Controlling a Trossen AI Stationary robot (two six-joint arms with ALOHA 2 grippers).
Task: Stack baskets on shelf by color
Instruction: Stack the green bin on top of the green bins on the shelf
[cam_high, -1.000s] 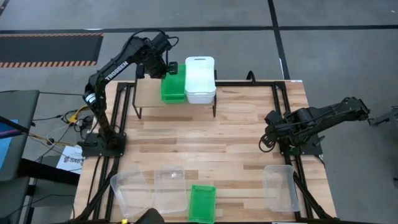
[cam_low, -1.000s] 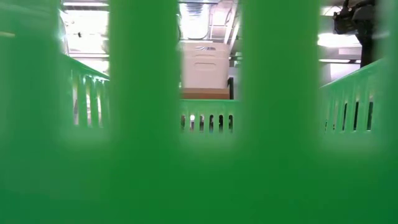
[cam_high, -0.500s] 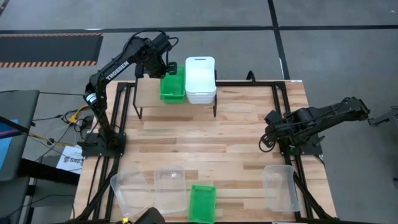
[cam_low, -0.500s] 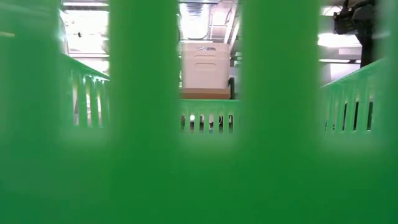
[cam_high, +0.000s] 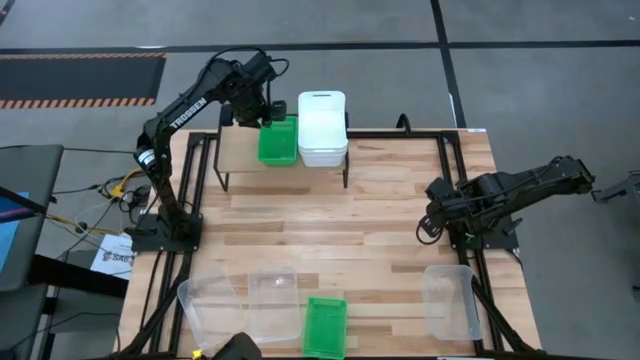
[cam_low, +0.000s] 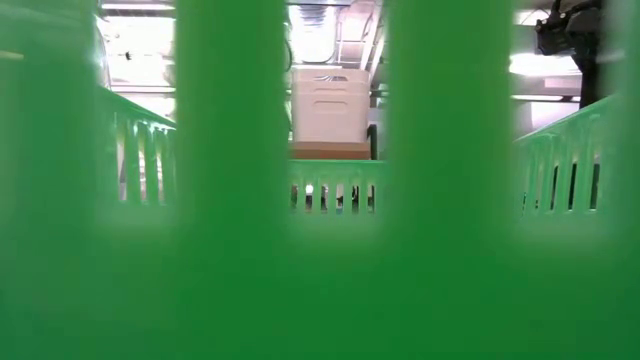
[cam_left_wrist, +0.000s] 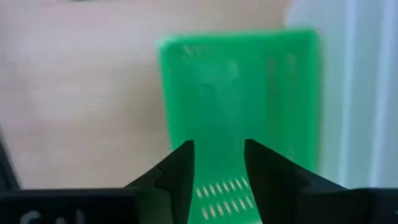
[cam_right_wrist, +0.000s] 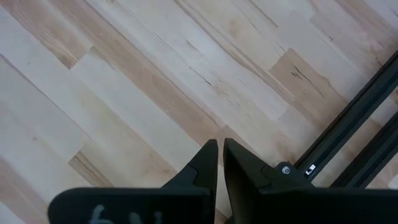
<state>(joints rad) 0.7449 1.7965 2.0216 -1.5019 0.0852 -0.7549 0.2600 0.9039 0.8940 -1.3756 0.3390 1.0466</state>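
A green basket (cam_high: 278, 140) lies flat on the shelf (cam_high: 235, 150) at the table's far left, right beside a stack of white baskets (cam_high: 322, 128). What is under it is hidden. My left gripper (cam_high: 263, 110) hangs over the basket's far end, pointing down; in the left wrist view its fingers (cam_left_wrist: 219, 155) stand open above the green basket (cam_left_wrist: 236, 93) and apart from it. My right gripper (cam_high: 431, 220) waits shut over bare planks (cam_right_wrist: 220, 149) at the table's right side.
Along the near edge stand two clear baskets (cam_high: 210, 300) (cam_high: 275, 293), a second green basket (cam_high: 325, 326) and a third clear one (cam_high: 450, 300) at the right. That green basket (cam_low: 230, 200) fills the low view; through its slats the white stack (cam_low: 330, 105) shows.
My left gripper has let go of the green basket. The basket's far end, which was raised at the fingers, has sunk, and the basket now lies flat on the shelf beside the white stack. The arm has kept its place.
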